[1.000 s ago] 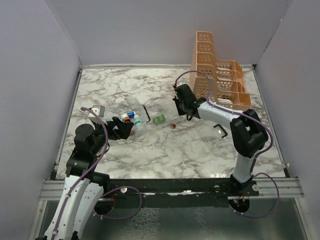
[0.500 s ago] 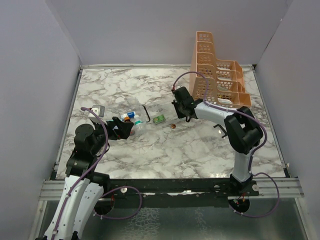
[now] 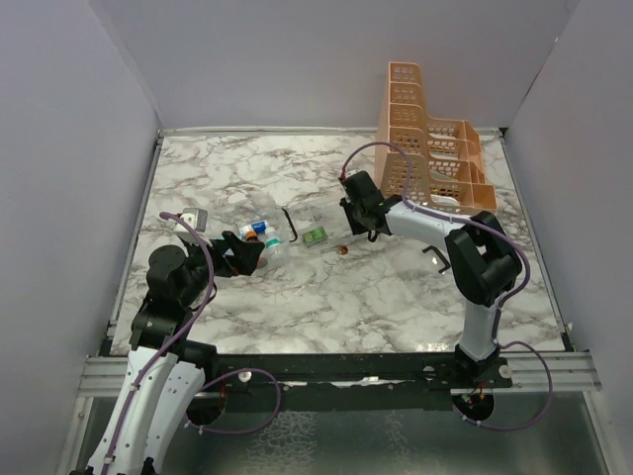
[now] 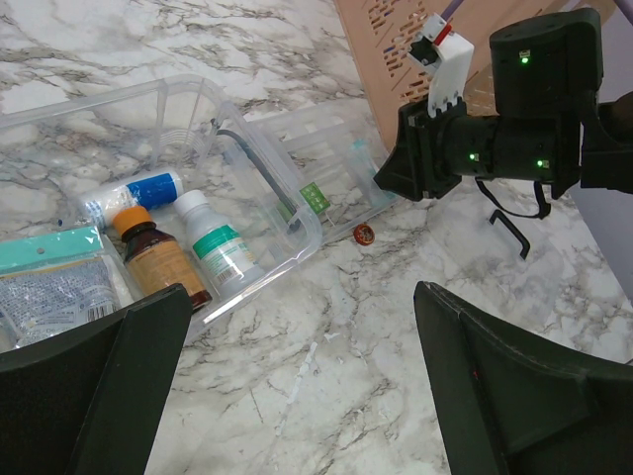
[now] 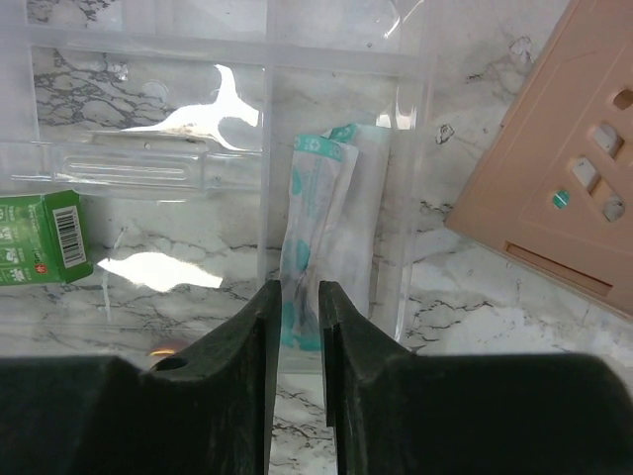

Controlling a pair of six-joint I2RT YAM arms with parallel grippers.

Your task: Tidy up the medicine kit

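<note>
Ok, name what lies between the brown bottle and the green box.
Left wrist view: the white green-labelled bottle lies between brown bottle and green box, then the clear case wall.

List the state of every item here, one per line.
left gripper: open, empty
right gripper: part open at sachet
sachet: not pinched, inside clear case
clear case: open
brown bottle: capped, lying down
white bottle: capped, lying down
green box: closed

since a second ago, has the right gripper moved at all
Yes. The right gripper, part open at a packet, has shifted slightly left in the top view, away from the orange rack and toward the green box.
</note>
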